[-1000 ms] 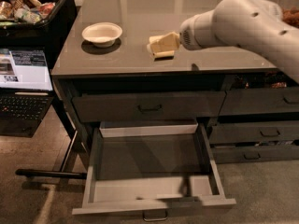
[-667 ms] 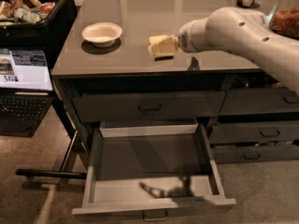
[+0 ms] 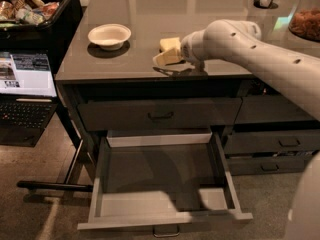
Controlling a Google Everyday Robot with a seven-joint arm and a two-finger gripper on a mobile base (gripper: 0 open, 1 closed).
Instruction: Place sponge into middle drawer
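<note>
Grey table (image 3: 150,9) fills the background; our hand (image 3: 181,54) is starting to close on the sponge (image 3: 166,57) above and behind the open drawer (image 3: 165,218). We should bring it forward over the drawer's middle, lower, then release.

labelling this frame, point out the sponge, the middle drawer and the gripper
sponge (image 3: 168,53), camera view, its front face
middle drawer (image 3: 160,174), camera view, bare inner floor
gripper (image 3: 183,54), camera view, its tip, at the sponge
</note>
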